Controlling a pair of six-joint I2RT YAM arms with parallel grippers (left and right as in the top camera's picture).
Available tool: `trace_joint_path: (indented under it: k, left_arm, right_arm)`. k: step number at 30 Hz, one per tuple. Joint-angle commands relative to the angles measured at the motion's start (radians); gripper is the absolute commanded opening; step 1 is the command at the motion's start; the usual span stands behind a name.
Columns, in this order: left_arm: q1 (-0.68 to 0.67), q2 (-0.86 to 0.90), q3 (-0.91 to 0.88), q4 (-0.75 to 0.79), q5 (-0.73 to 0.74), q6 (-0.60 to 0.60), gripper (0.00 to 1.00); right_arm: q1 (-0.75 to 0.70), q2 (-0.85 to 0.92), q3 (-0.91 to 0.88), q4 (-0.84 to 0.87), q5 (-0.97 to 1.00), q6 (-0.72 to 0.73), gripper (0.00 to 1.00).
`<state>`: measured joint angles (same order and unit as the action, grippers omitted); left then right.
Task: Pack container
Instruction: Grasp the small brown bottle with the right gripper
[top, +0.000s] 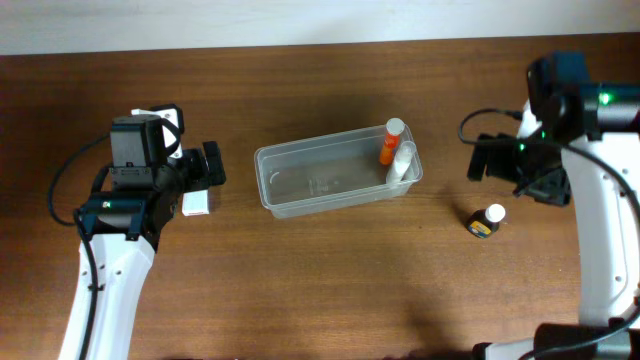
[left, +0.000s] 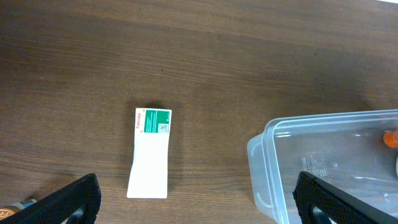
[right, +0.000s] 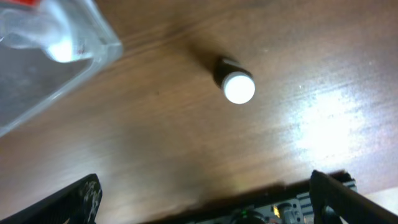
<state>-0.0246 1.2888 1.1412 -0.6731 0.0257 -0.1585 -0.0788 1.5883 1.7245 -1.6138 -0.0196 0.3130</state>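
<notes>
Conceivably the wide, empty right gripper (right: 205, 200) topples the upright bottle (right: 238, 86), or the equally wide left gripper (left: 194, 200) skids off the flat box (left: 150, 154).

Nothing legible: white box (left: 149, 155) green label, red print too small; container (left: 261, 163) base print blurred

Clear glossy plastic container (top: 330, 180) on a dark wood-grain table (top: 330, 280).

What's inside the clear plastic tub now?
Inside the clear rectangular plastic tub, at its right end: an orange bottle with white cap and a white bottle. Floor beneath them is bare.
</notes>
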Motion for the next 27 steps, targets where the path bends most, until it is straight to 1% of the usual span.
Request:
trace_joint_path:
  k: [1,4,7,10,15,17,19,21,23,25,27]
  left_arm:
    - [0.006,0.005,0.018,-0.001,-0.008,-0.005,1.0]
    - [0.006,0.005,0.018,-0.001,-0.008,-0.005,1.0]
    - [0.006,0.005,0.018,-0.001,-0.008,-0.005,1.0]
    - [0.006,0.005,0.018,-0.001,-0.008,-0.005,1.0]
    - [0.006,0.005,0.018,-0.001,-0.008,-0.005,1.0]
    - [0.006,0.005,0.018,-0.001,-0.008,-0.005,1.0]
    - [0.006,0.005,0.018,-0.001,-0.008,-0.005,1.0]
    - [0.006,0.005,0.018,-0.002,-0.008,-0.005,1.0]
    - [0.006,0.005,0.018,-0.002,-0.008,-0.005,1.0]
    - [0.006,0.005,0.018,-0.002,-0.008,-0.005,1.0]
    - [0.006,0.005,0.018,-0.001,-0.008,-0.005,1.0]
  right_arm:
    - [-0.048,-0.005,-0.127,0.058,0.035,-0.025,0.99]
    - [-0.082,0.018,-0.241,0.145,-0.003,-0.078,0.99]
    - [-0.111,0.039,-0.333,0.233,-0.006,-0.101,0.99]
    - [-0.14,0.066,-0.4,0.317,-0.024,-0.15,0.99]
    - [-0.16,0.124,-0.421,0.355,-0.024,-0.173,1.0]
    - [-0.16,0.149,-0.421,0.368,-0.025,-0.175,0.98]
    - [-0.16,0.174,-0.421,0.373,-0.025,-0.175,0.94]
    - [-0.16,0.188,-0.421,0.373,-0.026,-0.175,0.86]
    - [-0.16,0.19,-0.421,0.373,-0.026,-0.175,0.8]
    - [-0.158,0.19,-0.421,0.373,-0.025,-0.175,0.7]
    - [-0.158,0.19,-0.421,0.373,-0.025,-0.175,0.65]
